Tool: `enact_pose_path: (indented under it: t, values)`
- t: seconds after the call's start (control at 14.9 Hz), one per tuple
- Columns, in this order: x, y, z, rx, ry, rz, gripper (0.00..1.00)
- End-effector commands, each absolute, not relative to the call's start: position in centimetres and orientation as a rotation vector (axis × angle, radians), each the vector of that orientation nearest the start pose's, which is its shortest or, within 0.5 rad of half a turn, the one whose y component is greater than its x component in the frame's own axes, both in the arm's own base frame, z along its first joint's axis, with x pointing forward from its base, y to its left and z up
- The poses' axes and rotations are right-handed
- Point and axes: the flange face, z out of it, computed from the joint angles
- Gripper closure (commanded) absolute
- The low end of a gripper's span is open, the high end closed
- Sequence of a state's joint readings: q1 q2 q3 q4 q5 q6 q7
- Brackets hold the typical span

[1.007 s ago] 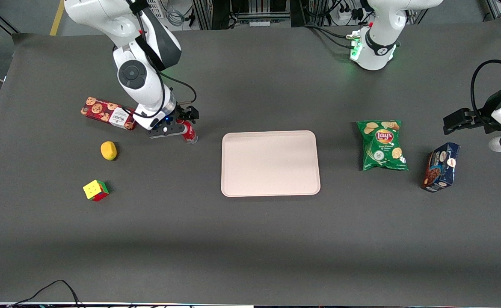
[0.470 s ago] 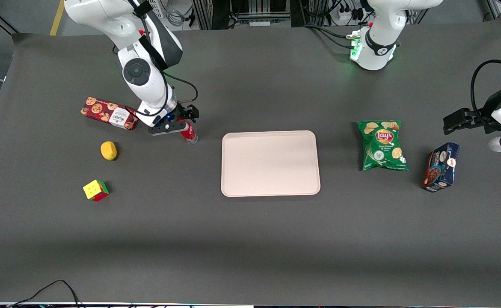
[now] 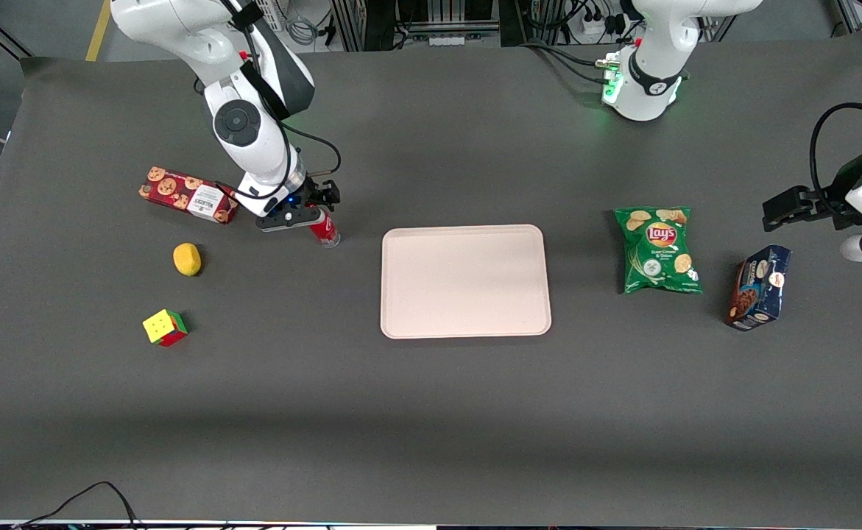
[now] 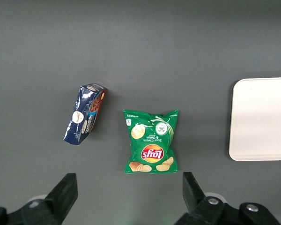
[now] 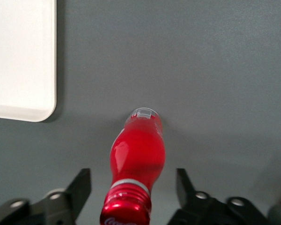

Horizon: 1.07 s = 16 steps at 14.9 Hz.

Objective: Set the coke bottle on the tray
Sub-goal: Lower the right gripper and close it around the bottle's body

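Observation:
The coke bottle (image 3: 324,230) is small and red with a red cap and stands upright on the dark table, beside the tray (image 3: 465,281) toward the working arm's end. In the right wrist view the bottle (image 5: 136,161) rises between my two black fingers, with a gap on each side of it. My gripper (image 3: 309,215) is open, lowered around the bottle's neck and cap. The pale pinkish-beige tray (image 5: 18,61) lies flat with nothing on it.
A red cookie box (image 3: 188,195), a yellow lemon (image 3: 187,259) and a colour cube (image 3: 165,327) lie toward the working arm's end. A green Lay's bag (image 3: 657,250) and a dark blue snack box (image 3: 759,287) lie toward the parked arm's end.
The right arm has shifted slightly and its wrist has turned a little over the bottle. The bottle has stayed in place and the fingers are still apart.

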<state>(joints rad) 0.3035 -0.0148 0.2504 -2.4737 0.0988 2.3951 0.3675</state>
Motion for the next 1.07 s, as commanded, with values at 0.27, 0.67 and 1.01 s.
enact_pose_path:
  t: [0.27,0.67,1.01]
  values:
    - [39.0,24.7,29.8,-3.114,-0.202,0.084,1.0]
    - [39.7,25.8,32.0,-3.102,-0.218,0.047,1.0]
    - [44.2,28.1,43.3,-3.11,-0.233,0.148,1.0]
